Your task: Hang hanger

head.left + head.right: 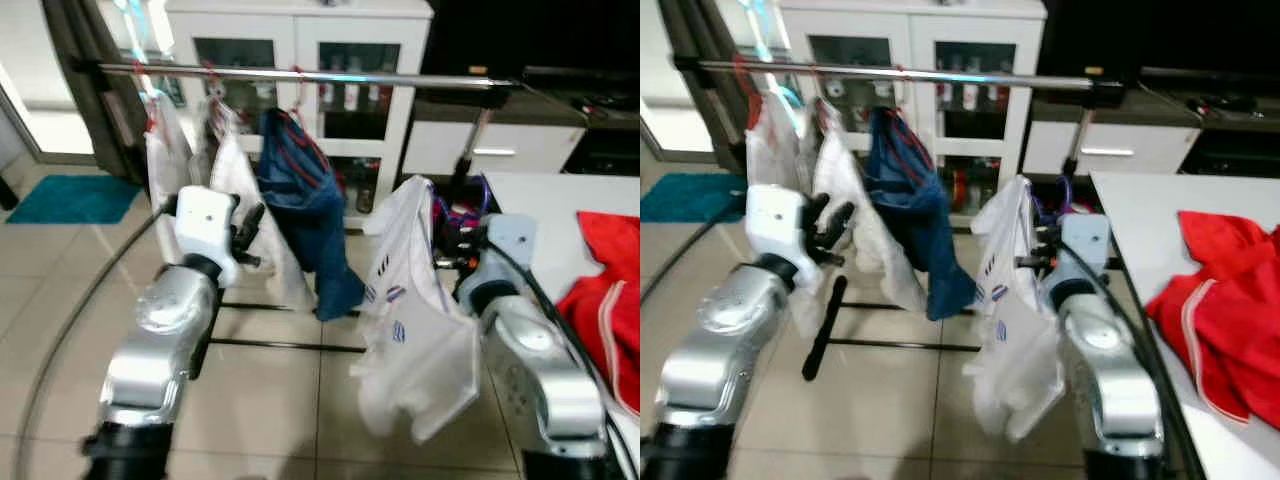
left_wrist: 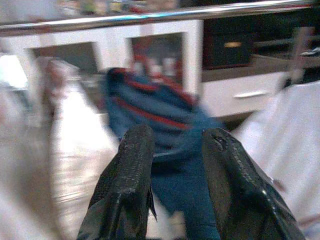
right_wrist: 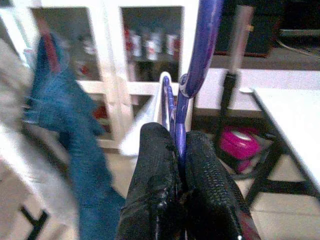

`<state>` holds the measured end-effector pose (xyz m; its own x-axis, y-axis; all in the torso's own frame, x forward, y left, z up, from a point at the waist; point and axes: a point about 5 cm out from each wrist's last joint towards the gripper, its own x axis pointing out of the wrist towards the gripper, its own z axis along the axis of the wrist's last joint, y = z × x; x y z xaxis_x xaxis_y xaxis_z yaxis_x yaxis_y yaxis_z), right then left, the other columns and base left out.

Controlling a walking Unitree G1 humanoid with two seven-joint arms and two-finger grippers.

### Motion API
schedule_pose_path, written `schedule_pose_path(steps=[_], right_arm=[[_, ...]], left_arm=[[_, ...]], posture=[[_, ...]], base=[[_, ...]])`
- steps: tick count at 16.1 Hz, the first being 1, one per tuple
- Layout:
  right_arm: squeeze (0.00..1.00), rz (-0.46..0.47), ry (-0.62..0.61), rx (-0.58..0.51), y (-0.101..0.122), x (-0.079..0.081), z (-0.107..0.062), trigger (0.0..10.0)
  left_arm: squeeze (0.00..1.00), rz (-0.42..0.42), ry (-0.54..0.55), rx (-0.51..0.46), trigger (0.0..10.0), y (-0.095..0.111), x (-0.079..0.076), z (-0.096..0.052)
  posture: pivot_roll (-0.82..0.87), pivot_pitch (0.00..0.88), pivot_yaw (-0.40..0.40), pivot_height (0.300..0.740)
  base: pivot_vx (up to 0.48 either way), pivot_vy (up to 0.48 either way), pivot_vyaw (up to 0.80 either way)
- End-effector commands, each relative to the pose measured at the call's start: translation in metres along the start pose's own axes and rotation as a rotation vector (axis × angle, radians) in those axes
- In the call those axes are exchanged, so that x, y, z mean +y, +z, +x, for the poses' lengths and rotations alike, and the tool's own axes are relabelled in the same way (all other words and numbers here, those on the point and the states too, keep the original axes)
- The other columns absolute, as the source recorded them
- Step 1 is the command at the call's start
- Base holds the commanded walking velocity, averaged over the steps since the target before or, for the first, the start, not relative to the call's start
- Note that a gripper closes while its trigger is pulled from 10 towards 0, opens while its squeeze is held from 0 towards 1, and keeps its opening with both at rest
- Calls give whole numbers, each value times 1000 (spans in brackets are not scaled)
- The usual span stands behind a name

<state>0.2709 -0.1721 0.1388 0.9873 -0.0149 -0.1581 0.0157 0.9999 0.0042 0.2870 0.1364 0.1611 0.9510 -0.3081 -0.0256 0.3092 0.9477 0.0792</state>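
The right gripper (image 3: 176,150) has its fingers pinched on a purple hanger (image 3: 200,55), whose hook rises above them. A white shirt (image 1: 415,320) droops from that hanger, held below and in front of the rail (image 1: 320,76), not on it. On the rail hang a blue garment (image 1: 300,200) and two white garments (image 1: 235,190), on red hangers (image 1: 212,82). The left gripper (image 2: 175,165) is raised toward the blue garment, its fingers spread with nothing between them. Behind the rail stands a white cabinet (image 1: 300,40) with glass doors; bottles or jars (image 3: 150,45) sit on its shelves, too blurred to name. A red cloth (image 1: 1220,320) lies on the white table (image 1: 1140,215) at the right.
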Motion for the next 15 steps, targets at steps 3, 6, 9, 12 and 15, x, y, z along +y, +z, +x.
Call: schedule_pose_path(steps=[3, 6, 9, 12, 15], right_arm=[[0, -9, 18, -54, 11, 3, 3, 10000], [0, -20, 22, -52, 11, 2, 4, 10000], [0, -21, 23, -43, 10, 2, 4, 10000], [0, -27, 23, -37, 9, 2, 4, 10000], [0, -31, 20, -39, 8, 1, 3, 10000]], left_arm=[[0, 27, 17, -21, 10000, 8, 8, 0], [0, 30, 19, -19, 10000, 7, 7, -3], [0, 28, 18, -19, 10000, 7, 7, -3], [0, 29, 14, -19, 10000, 8, 7, -2], [0, 31, 10, -18, 10000, 8, 6, -2]], posture=[[91, 0, -4, 740], [96, 0, -14, 740], [96, 0, -15, 740], [95, 0, -8, 740], [95, 0, -8, 740]], base=[[372, 0, 0], [376, 0, 0], [375, 0, 0], [374, 0, -748], [376, 0, 0]])
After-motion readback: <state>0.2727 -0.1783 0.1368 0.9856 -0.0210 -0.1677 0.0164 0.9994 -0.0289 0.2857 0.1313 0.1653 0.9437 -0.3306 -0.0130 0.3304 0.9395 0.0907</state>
